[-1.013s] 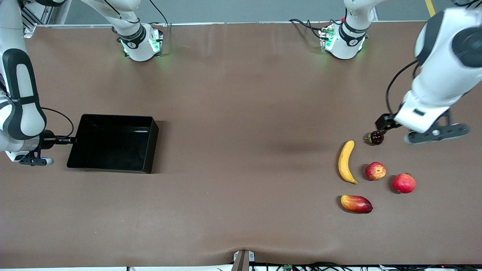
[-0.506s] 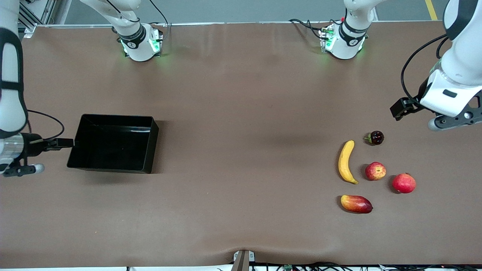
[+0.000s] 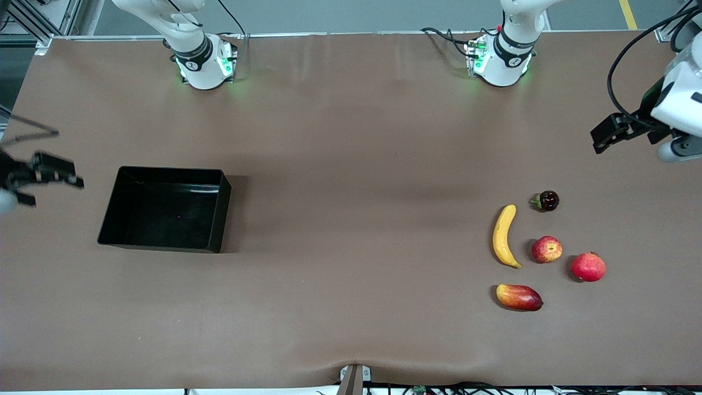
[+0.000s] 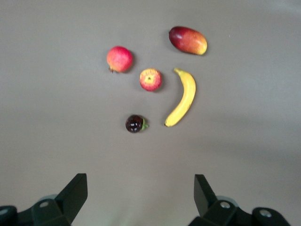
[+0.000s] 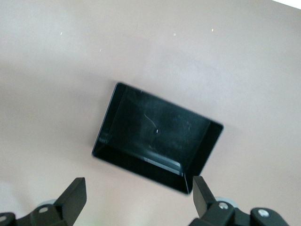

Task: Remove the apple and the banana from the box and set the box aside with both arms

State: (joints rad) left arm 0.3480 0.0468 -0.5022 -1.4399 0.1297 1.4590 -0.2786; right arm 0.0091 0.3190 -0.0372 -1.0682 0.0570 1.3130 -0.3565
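Over the table's ends, left gripper (image 4: 139, 200) and right gripper (image 5: 136, 200) hang spread, empty; box (image 3: 164, 209) sits aside, banana (image 3: 503, 236) could roll if bumped

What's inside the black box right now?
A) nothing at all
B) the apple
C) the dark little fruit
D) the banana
A: the box shows only its bare black floor, while the banana, the apple and the dark fruit lie on the table toward the left arm's end.

mango (image 3: 519, 297) | red round fruit (image 3: 588, 267) | dark small fruit (image 3: 547, 201) | brown table (image 3: 351, 164)
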